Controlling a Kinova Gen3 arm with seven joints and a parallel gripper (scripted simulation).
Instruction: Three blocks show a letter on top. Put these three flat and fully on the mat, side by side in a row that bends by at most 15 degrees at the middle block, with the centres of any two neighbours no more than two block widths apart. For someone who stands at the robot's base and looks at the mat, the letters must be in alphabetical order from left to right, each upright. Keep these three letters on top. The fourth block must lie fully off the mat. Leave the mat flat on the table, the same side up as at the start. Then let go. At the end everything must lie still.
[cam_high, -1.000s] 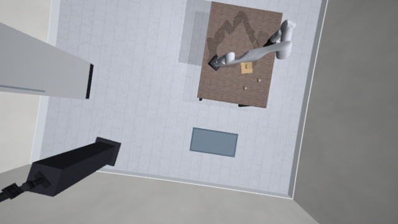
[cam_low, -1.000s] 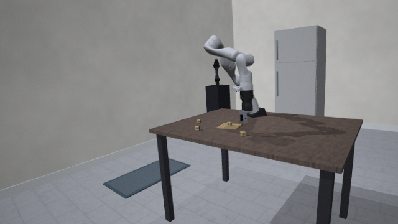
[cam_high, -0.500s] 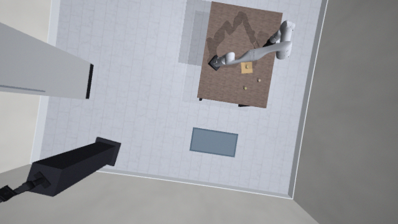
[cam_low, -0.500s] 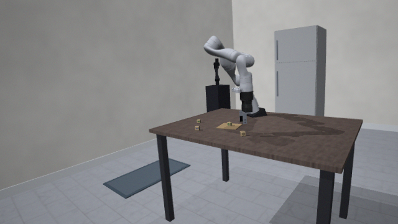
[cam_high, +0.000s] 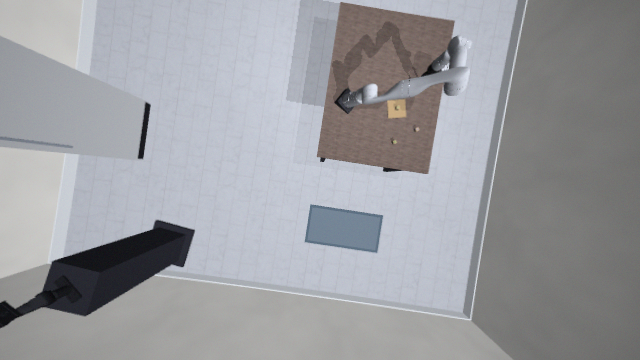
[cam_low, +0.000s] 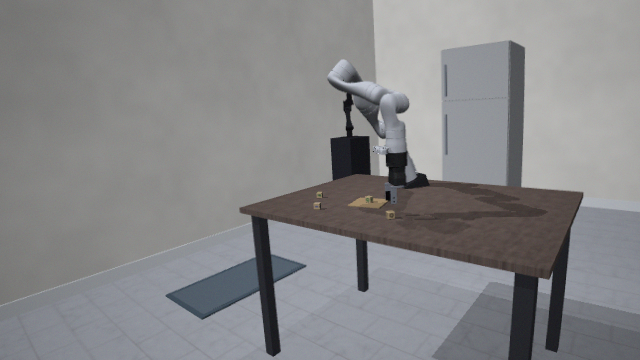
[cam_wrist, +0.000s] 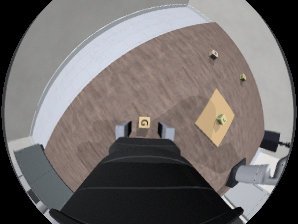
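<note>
My gripper (cam_wrist: 144, 127) is open and empty. It hangs a little above a tan block with a G on top (cam_wrist: 144, 123), which shows between the two fingertips in the wrist view. In the side view the gripper (cam_low: 392, 199) stands over this block (cam_low: 390, 214), off the mat. The tan mat (cam_low: 368, 204) lies flat with one block (cam_low: 369, 199) on it; they also show in the wrist view, the mat (cam_wrist: 216, 117) and the block (cam_wrist: 220, 119). Two more blocks (cam_low: 319, 194) (cam_low: 317, 205) lie on the table beyond the mat. Their letters are too small to read.
From above, the arm (cam_high: 400, 89) reaches across the table and hides the G block; the mat (cam_high: 393, 108) and the two far blocks (cam_high: 416, 129) (cam_high: 394, 141) show. The G block lies near a table edge. The robot base (cam_low: 415, 181) stands behind the gripper.
</note>
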